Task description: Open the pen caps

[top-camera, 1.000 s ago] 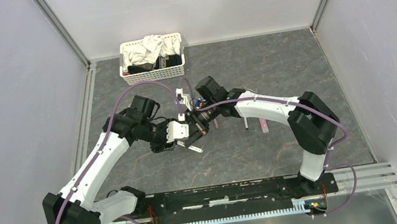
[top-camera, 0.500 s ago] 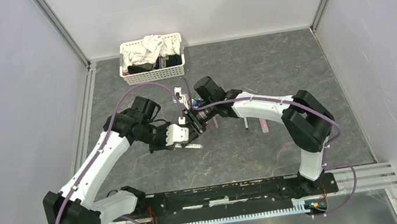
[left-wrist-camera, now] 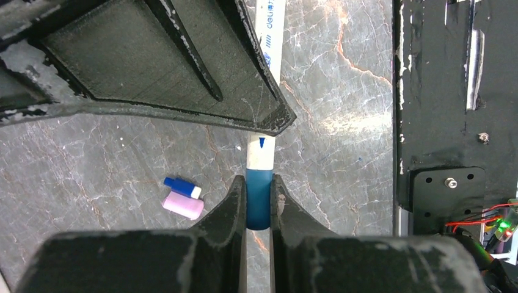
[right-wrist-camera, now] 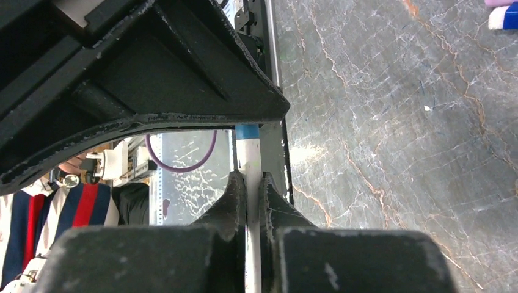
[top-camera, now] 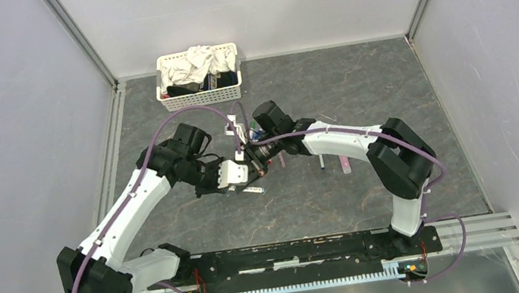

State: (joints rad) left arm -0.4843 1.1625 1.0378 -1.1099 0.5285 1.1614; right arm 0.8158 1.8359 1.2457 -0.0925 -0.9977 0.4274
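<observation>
Change: over the last second both arms have barely moved, and the two hands have stayed close together above the desk (top-camera: pixel 356 94).
Meaning: I judge the two-handed grip is set, but the pull has not been made.
Left hand (left-wrist-camera: pixel 259 184): fingers nearly together, clamped on the blue cap (left-wrist-camera: pixel 259 207) of one pen.
Cap seat: the blue cap meets the white barrel (left-wrist-camera: pixel 261 152) with no gap that I can see, so it is not yet off.
Right hand (right-wrist-camera: pixel 250 180): fingers pinched tight on the same white barrel, just beyond the cap end and facing my left hand.
Already off: a loose blue cap (left-wrist-camera: pixel 182 187) and a lilac-pink cap (left-wrist-camera: pixel 183 206) lie touching on the desk, just beside the held pen.
Waiting: spare pens (top-camera: pixel 343 164) lie to the right of the hands; too small for me to tell whether they are capped.
Farthest: the white basket (top-camera: pixel 201 97) of cloths sits at the back, well apart.
</observation>
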